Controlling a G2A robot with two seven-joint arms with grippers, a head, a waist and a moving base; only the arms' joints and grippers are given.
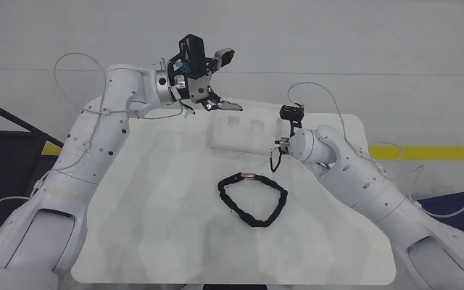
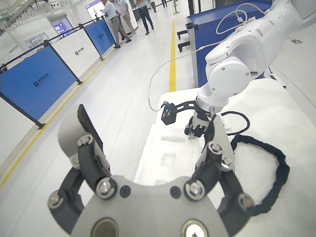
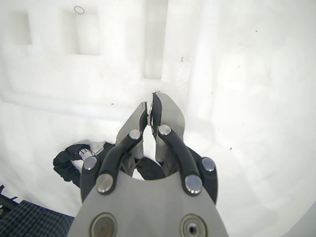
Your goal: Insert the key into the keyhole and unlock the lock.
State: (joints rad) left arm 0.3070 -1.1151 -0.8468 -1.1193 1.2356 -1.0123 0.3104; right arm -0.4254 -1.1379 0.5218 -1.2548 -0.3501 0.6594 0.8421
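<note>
Chain lock (image 1: 251,199) is found at the centre of the white, round-cornered table (image 1: 145,217). It is a closed loop in a crinkled black fabric sleeve, laid flat. A short chrome cylinder body (image 1: 248,176) is set at the loop's 12 o'clock.

Right gripper (image 3: 150,99) is positioned at 1 o'clock from the loop. It is pointed down at the 3 o'clock end of the foam tray (image 1: 235,136), just off the end of a long narrow slot. Its jaws are drawn almost fully together. The key (image 3: 149,115) is pinched between the ribbed black pads, and only a thin bright metal edge of it can be seen. Key is located well apart from the lock.

Foam tray is placed at 12 o'clock from the loop. It is white, matte and blocky, and cut with rectangular recesses. A thin wire ring (image 3: 79,10) is seen at the rim of one square recess.

Left gripper (image 2: 148,113) is held farthest out, at 11 o'clock, raised above the table's far edge. Its fingers are spread wide and nothing is gripped. They are built as grey metal shells with ribbed black pads and black links on bright pins.
</note>
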